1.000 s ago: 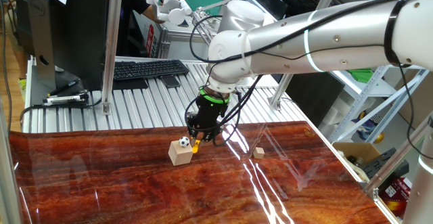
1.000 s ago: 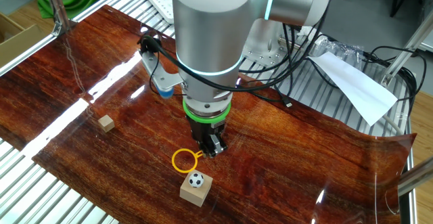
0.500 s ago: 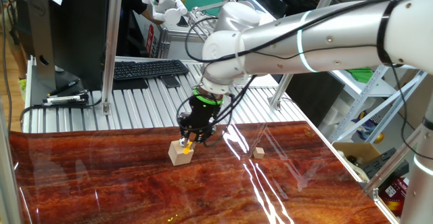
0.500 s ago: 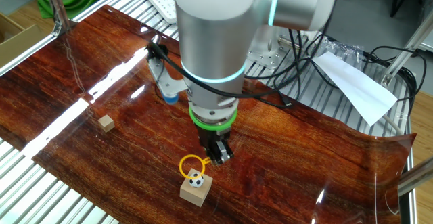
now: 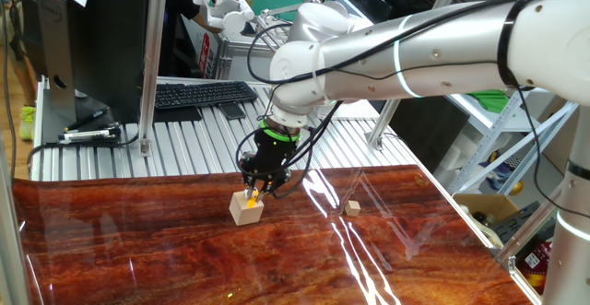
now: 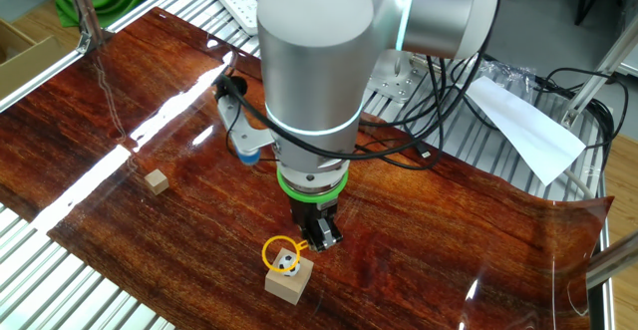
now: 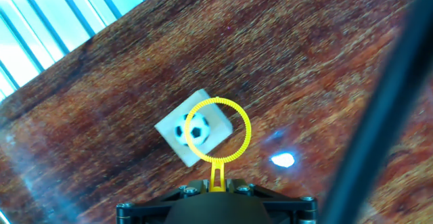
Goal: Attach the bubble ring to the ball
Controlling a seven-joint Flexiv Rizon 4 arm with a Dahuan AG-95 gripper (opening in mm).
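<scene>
My gripper (image 6: 321, 234) is shut on the short stem of the yellow bubble ring (image 6: 265, 255), whose loop lies flat and level. The loop hangs over the black-and-white ball (image 6: 288, 262), which rests on a tan wooden cube (image 6: 286, 282) on the table. In the hand view the bubble ring (image 7: 247, 130) frames most of the ball (image 7: 195, 130), with the cube (image 7: 218, 119) under both and my gripper (image 7: 215, 183) at the bottom edge. I cannot tell whether ring and ball touch. From the first fixed view the gripper (image 5: 255, 191) hides the ball above the cube (image 5: 245, 210).
A second, smaller tan cube (image 6: 155, 180) lies apart on the glossy wooden table (image 6: 150, 91); it also shows as the small cube (image 5: 352, 208). Behind the table are a keyboard (image 5: 203, 93), a monitor (image 5: 83, 38) and a metal post (image 5: 147, 65). White paper (image 6: 523, 121) lies beside the arm's base.
My gripper has carried the ring sideways from beside the cube to over it. The loop now frames the ball. The ball and both cubes have stayed put.
</scene>
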